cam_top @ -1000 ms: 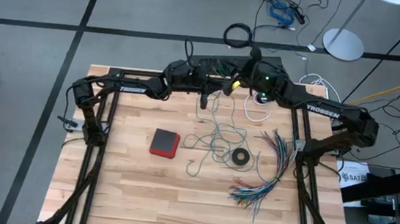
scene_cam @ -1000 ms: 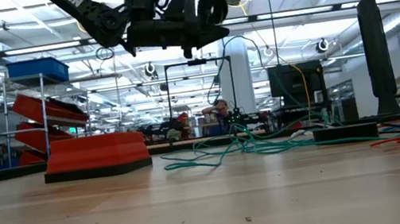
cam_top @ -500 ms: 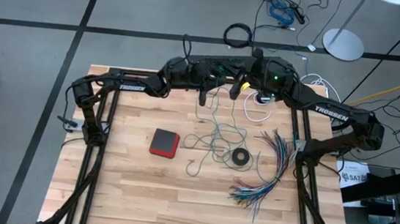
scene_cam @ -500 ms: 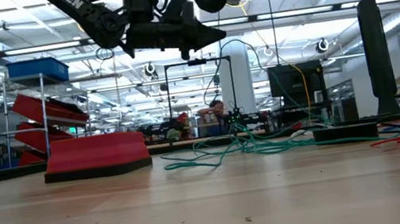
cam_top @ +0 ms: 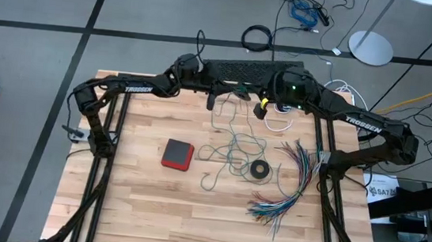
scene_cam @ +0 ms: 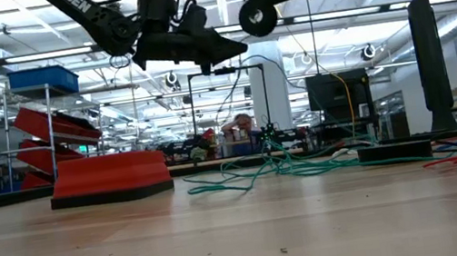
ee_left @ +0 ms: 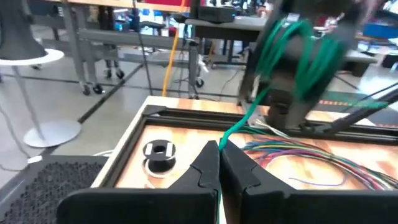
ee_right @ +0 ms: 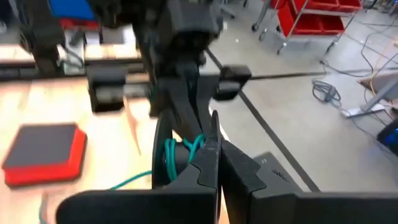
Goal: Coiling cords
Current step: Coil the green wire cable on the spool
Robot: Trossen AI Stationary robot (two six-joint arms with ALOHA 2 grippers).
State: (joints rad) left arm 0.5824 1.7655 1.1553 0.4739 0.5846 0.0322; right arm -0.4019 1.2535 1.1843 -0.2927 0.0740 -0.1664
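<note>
The teal-green cord lies in a loose heap (cam_top: 237, 151) mid-table, and one strand (cam_top: 230, 121) rises from it to my grippers. My left gripper (ee_left: 218, 149) hovers over the far middle of the table, shut on that cord. My right gripper (ee_right: 214, 146) is just to the right of it, shut on a black spool with teal loops (ee_left: 298, 56) around it. The white cord (cam_top: 278, 121) lies on the table under the right arm, joined to its round black-and-white piece (ee_left: 158, 152). My left gripper pinches one strand of the teal cord (ee_left: 225, 138) between its fingertips, fingers about level. From there the strand runs taut up to the loops on the spool in my right gripper. My right gripper holds the black spool with several teal loops (ee_right: 180, 155) around it, lifted clear. I cannot tell whether a strand lies between the fingers.
A red block (cam_top: 178, 154) lies left of the teal heap and a small black ring (cam_top: 260, 170) right of it. A fanned bundle of multicoloured wires (cam_top: 289, 184) covers the right side. The near half of the wooden table (cam_top: 159, 219) is otherwise bare.
My left gripper has swung toward the table's far edge, keeping its hold on the teal strand. My right gripper has tipped downward and shifted toward the table's right and near side, carrying its loops. The heap on the table has stayed in place.
</note>
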